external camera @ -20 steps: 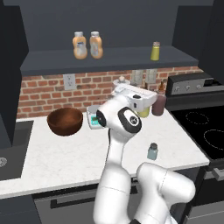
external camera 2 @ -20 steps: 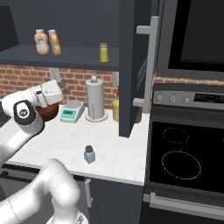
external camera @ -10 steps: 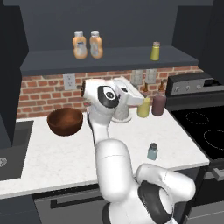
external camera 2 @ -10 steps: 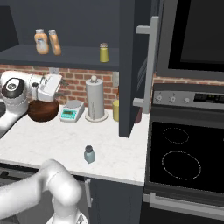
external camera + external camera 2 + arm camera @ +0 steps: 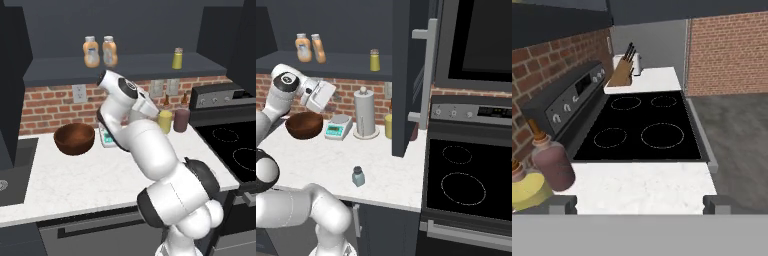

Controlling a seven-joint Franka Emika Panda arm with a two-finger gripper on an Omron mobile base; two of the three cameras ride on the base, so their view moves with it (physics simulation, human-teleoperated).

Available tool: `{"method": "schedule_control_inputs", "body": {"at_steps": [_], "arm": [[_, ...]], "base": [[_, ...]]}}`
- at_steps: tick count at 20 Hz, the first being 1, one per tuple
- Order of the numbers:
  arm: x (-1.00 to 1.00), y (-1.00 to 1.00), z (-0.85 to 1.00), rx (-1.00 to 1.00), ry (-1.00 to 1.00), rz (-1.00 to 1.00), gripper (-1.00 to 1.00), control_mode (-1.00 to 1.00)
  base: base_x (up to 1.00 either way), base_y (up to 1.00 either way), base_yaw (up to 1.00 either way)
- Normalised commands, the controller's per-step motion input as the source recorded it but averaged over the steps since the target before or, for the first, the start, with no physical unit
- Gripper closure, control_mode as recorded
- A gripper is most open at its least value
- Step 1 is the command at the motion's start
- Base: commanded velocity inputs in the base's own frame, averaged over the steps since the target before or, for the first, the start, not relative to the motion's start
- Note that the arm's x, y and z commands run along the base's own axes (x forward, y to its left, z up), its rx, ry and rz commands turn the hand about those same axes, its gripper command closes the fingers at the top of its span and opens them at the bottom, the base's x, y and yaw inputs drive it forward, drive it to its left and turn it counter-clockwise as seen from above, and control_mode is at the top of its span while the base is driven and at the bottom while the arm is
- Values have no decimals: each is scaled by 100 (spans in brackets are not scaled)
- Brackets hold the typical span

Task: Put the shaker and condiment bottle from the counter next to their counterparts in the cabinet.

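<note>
**Arm swung up and turned toward the stove**

Since a second ago the arm has lifted and turned, so the gripper (image 5: 639,202) now faces the cooktop (image 5: 643,131), fingers spread and empty. The shaker (image 5: 358,176) stands near the counter (image 5: 321,162) front edge, well apart from it. Two orange-tan bottles (image 5: 99,51) sit on the cabinet (image 5: 125,67) shelf.

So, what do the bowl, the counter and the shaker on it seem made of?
The bowl looks like dark brown wood, matt with faint grain. The counter looks like polished white stone, with marbled veins. The shaker seems translucent teal-grey glass or plastic with a dark cap.
</note>
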Motion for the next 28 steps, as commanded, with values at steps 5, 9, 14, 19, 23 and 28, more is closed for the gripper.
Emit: {"method": "schedule_control_inputs", "body": {"at_steps": [5, 9, 14, 19, 23, 28], "arm": [[-14, -1, -98, 0, -5, 21, -100, -100], [-1, 0, -42, 0, -7, 5, -100, -100], [0, 0, -39, 1, -5, 0, -100, -100], [0, 0, -100, 1, -5, 0, -100, -100], [0, 0, -100, 0, 0, 0, -100, -100], [12, 4, -18, 1, 10, -6, -100, -100]], "base": [[0, 0, 0], [0, 0, 0], [0, 0, 0], [0, 0, 0], [0, 0, 0], [0, 0, 0]]}}
